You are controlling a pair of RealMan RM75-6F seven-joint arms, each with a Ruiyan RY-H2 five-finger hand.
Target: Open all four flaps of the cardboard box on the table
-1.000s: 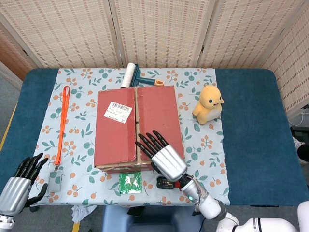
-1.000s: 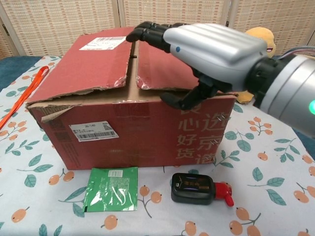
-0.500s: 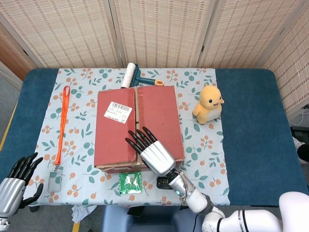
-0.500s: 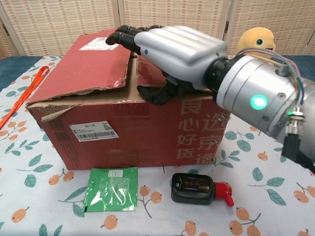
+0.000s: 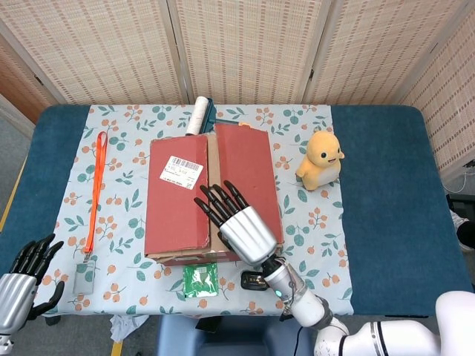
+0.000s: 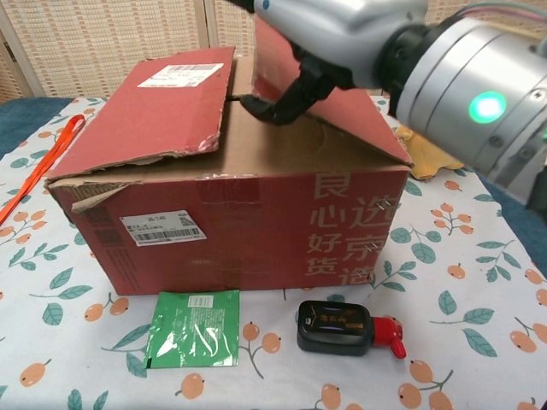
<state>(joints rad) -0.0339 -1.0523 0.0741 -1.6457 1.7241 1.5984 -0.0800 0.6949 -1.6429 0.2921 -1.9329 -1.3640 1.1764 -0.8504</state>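
Note:
The red cardboard box [image 5: 175, 216] [image 6: 239, 231] stands mid-table. Its left flap [image 5: 178, 193] [image 6: 162, 107], bearing a white label, lies flat with a torn edge. The right flap [image 5: 249, 167] [image 6: 342, 102] is tilted up off the box along its inner edge, showing brown cardboard beneath. My right hand [image 5: 236, 219] [image 6: 342, 21] lifts that inner edge from beneath, fingers [image 5: 217, 200] spread. My left hand [image 5: 24, 276] hangs off the table's front left corner, fingers apart and holding nothing.
A yellow plush toy [image 5: 320, 158] sits right of the box and a lint roller [image 5: 200, 115] behind it. An orange lanyard [image 5: 96, 182] with a badge lies at the left. A green packet [image 6: 192, 329] and a black bottle with a red cap [image 6: 346, 329] lie in front.
My right hand slid to the seam, got under the right flap's inner edge and lifted it; the flap lay flat before. The left hand stayed where it was.

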